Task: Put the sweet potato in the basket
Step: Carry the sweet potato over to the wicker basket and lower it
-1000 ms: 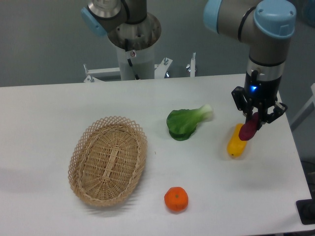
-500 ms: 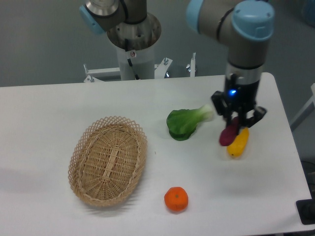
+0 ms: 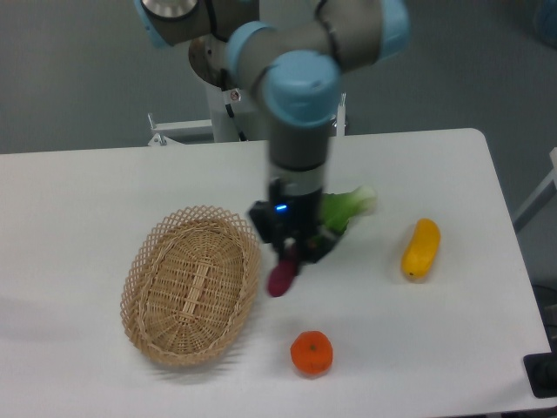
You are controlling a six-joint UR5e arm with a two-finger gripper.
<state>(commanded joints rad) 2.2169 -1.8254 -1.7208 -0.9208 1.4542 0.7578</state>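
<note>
The dark purple sweet potato (image 3: 280,277) hangs tilted well above the table, with my gripper (image 3: 290,257) shut on its upper end. It is right beside the right rim of the light tan woven basket (image 3: 157,261), which lies empty at the left of the table. The arm comes down from above and hides part of the green vegetable behind it.
A green leafy vegetable (image 3: 346,209) lies behind the gripper, partly covered by it. A yellow oblong vegetable (image 3: 419,248) rests at the right. An orange fruit (image 3: 312,353) sits near the front edge, below the gripper. The robot's base (image 3: 235,87) stands at the back.
The arm has swept left across the table with the sweet potato in the gripper, from beside the yellow vegetable to the basket's right rim. Nothing else has moved.
</note>
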